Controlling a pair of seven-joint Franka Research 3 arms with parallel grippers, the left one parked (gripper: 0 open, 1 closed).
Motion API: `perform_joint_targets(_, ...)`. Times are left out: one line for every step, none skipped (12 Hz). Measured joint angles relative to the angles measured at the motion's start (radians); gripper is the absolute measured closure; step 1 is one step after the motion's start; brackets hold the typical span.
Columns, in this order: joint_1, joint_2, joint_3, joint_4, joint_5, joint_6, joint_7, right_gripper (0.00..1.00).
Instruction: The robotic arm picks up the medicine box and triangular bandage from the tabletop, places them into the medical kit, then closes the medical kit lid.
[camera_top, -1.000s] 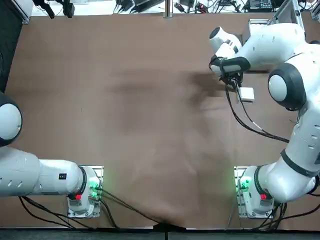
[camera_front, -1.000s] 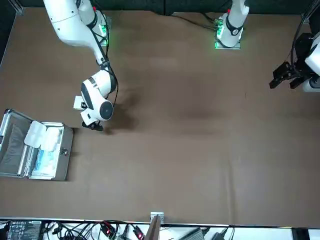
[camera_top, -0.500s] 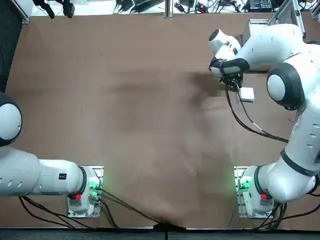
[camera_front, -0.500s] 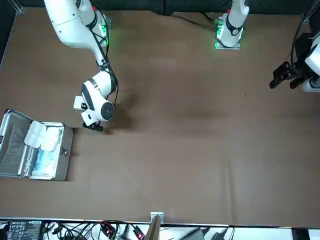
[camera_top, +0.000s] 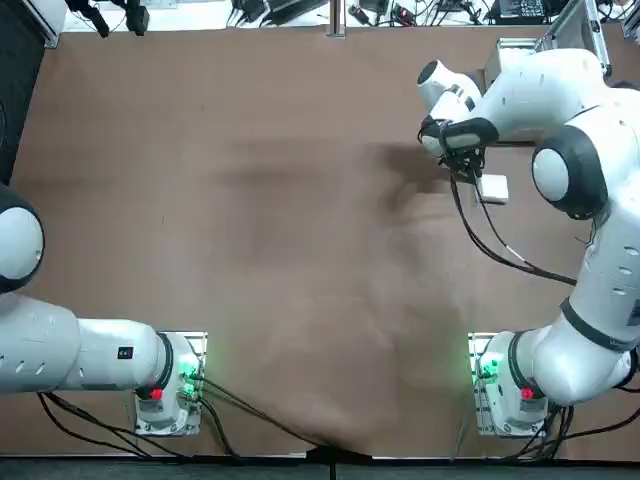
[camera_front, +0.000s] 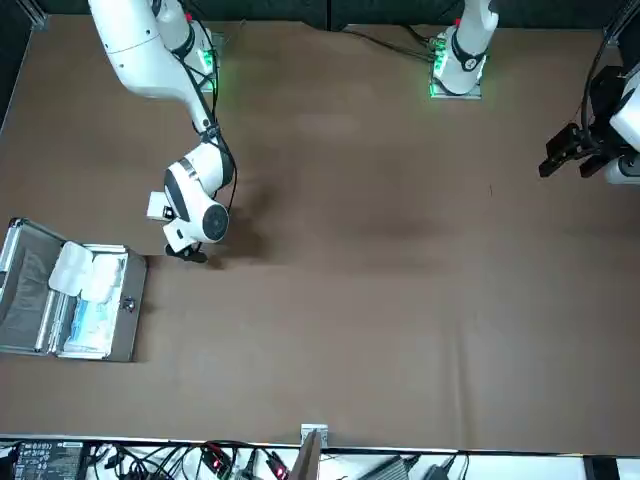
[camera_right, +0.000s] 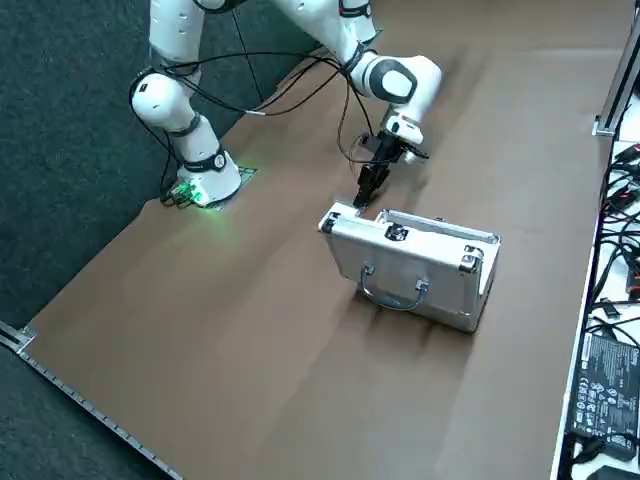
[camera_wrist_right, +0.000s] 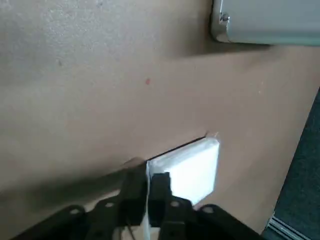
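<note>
The right gripper (camera_wrist_right: 148, 181) was beside the medical kit (camera_front: 127, 315), on its side toward the arm bases, with its two fingers clamped on the medicine box (camera_wrist_right: 194, 170). The box sat at the fingertips, outside the kit; whether it touched the worktop (camera_front: 350, 300) could not be told. The kit stood open, its lid (camera_right: 405, 270) swung out on the robot's right. The triangular bandage (camera_front: 100, 278) lay at the kit, one lobe inside and the other over the lid-side edge.
</note>
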Motion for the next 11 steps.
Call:
perform_joint_targets(0.0,0.001,0.0,0.0,0.0,0.0,0.0,0.9)
perform_joint_targets(0.0,0.002,0.0,0.0,0.0,0.0,0.002,0.98)
perform_joint_targets(0.0,0.002,0.0,0.001,-0.001,0.0,0.004,0.98)
perform_joint_targets(0.0,0.001,0.0,0.004,-0.001,-0.001,0.004,0.98)
perform_joint_targets(0.0,-0.001,0.0,0.008,-0.001,-0.003,0.005,0.98)
perform_joint_targets(0.0,-0.007,0.0,0.014,-0.002,-0.009,0.006,0.99)
perform_joint_targets(0.0,-0.017,0.0,0.025,-0.002,-0.023,0.006,0.99)
perform_joint_targets(0.0,-0.029,0.0,0.038,-0.002,-0.042,0.006,0.99)
perform_joint_targets(0.0,-0.044,0.0,0.051,-0.002,-0.059,0.006,0.99)
perform_joint_targets(0.0,-0.061,0.0,0.062,-0.002,-0.073,0.006,0.99)
perform_joint_targets(0.0,-0.081,0.0,0.072,0.0,-0.088,0.005,0.99)
